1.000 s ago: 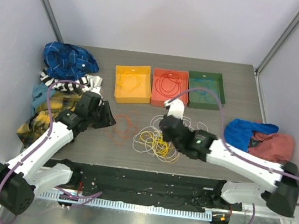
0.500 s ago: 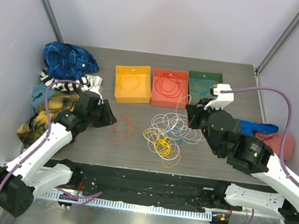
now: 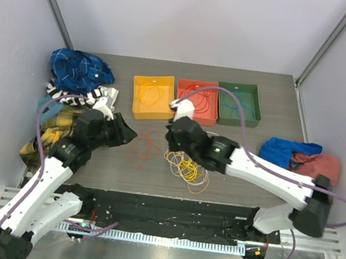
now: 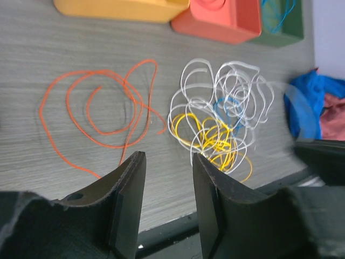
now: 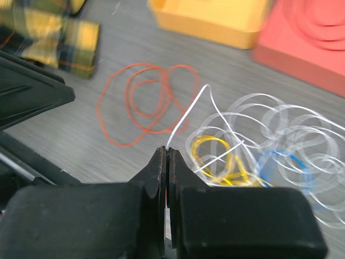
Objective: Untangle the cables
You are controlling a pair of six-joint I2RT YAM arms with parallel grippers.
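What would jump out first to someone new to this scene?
The tangle of white, yellow and blue cables in the middle of the table, with the right gripper shut on a white cable rising from it. Beside it lies a loose orange cable, and the left gripper hangs open nearby.

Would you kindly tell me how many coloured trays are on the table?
3, in a row at the back: the yellow tray on the left, the red tray in the middle, the green tray on the right. None appears hidden.
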